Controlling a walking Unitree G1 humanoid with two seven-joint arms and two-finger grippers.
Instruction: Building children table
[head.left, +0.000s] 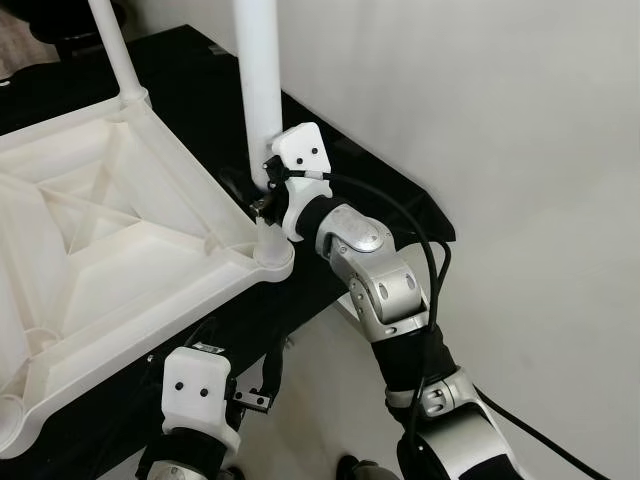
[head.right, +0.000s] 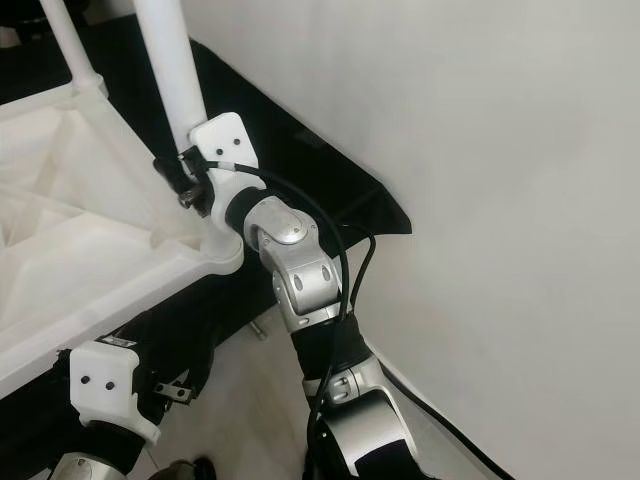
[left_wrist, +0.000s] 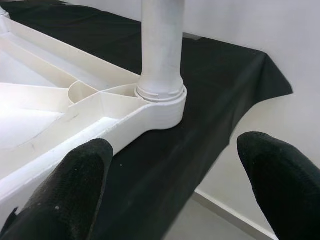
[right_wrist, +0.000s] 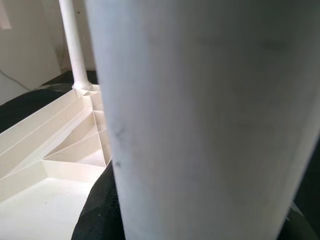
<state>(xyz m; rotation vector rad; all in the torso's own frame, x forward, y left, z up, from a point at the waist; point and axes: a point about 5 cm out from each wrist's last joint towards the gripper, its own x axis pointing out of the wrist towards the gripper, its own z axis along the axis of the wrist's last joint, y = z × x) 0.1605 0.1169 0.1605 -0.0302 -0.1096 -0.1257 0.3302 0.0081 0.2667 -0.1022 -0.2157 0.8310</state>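
Observation:
A white plastic table top (head.left: 100, 250) lies upside down on a black-covered surface. A thick white leg (head.left: 257, 80) stands upright in the socket (head.left: 272, 252) at the top's near right corner. My right gripper (head.left: 266, 188) is shut around this leg just above the socket; in the right wrist view the leg (right_wrist: 200, 115) sits very close, with a black finger (right_wrist: 97, 210) against it. A thinner-looking second leg (head.left: 115, 45) stands at the far corner. My left gripper (left_wrist: 175, 147) is open, low at the front edge, facing the socket (left_wrist: 160, 97) with nothing between its fingers.
The black cover (head.left: 380, 190) ends in a corner just right of the right arm. A white wall (head.left: 520, 150) stands close on the right. Pale floor (head.left: 320, 420) shows below the surface's front edge. A black cable (head.left: 430, 270) loops along the right forearm.

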